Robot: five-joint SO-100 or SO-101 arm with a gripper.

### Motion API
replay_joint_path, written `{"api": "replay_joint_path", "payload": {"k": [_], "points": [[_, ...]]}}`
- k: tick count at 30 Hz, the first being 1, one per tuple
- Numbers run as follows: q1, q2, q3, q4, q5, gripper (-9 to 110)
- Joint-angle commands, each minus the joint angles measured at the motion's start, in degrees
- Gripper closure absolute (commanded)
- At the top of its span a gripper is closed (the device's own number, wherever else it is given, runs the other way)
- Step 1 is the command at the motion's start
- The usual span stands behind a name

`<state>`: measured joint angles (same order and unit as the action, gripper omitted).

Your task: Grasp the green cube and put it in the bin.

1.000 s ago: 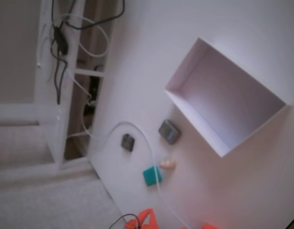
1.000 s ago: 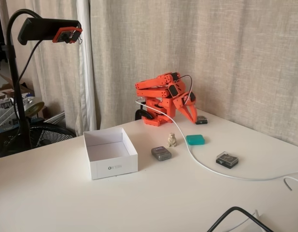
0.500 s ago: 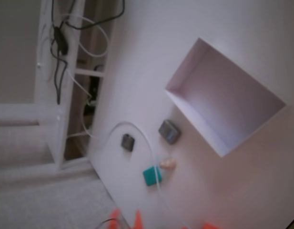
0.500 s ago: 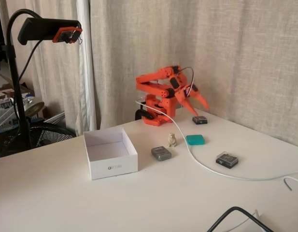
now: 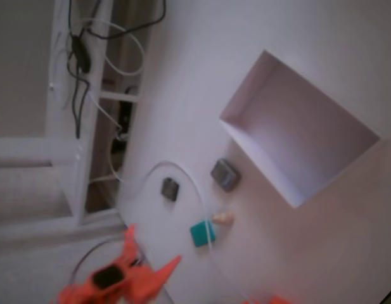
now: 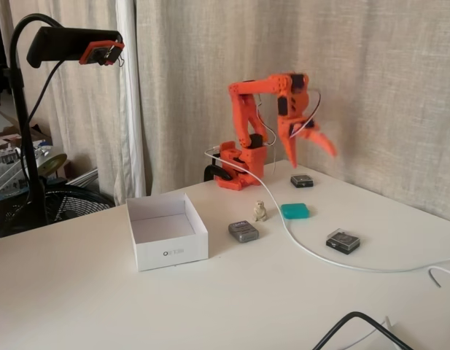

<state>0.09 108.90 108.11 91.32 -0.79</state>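
Note:
The green cube (image 5: 202, 233) (image 6: 295, 211) lies flat on the white table, touching nothing but the table. The bin (image 5: 301, 134) (image 6: 174, 252) is a white open box, and nothing shows inside it. My orange gripper (image 6: 311, 152) is raised high above the table, behind and above the cube, blurred by motion. Its jaws are spread open with nothing between them. In the top-down fixed view the gripper (image 5: 151, 250) shows at the bottom left, left of the cube.
A grey square block (image 6: 243, 232) (image 5: 225, 175) sits between cube and bin. A small tan figurine (image 6: 260, 211) stands beside the cube. A white cable (image 6: 297, 244) runs past the cube. Two dark square pieces (image 6: 343, 240) (image 6: 302, 180) lie nearby.
The arm has unfolded from its low rest pose and lifted the gripper up and to the right in the side view. The jaws have opened. The objects have not moved.

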Motion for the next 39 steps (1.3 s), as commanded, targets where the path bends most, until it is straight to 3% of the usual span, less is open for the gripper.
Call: {"api": "replay_joint_path", "payload": {"k": [1, 8, 14, 22, 39], "points": [[6.1, -3.2, 4.8, -4.9, 0.4, 42], [11.4, -4.0, 11.7, -10.4, -0.4, 43], [8.4, -3.8, 17.2, -19.7, -3.2, 43], [-1.0, -1.4, 19.1, -18.5, -3.3, 43], [1.8, -10.8, 20.6, -26.1, -3.8, 43]]}}
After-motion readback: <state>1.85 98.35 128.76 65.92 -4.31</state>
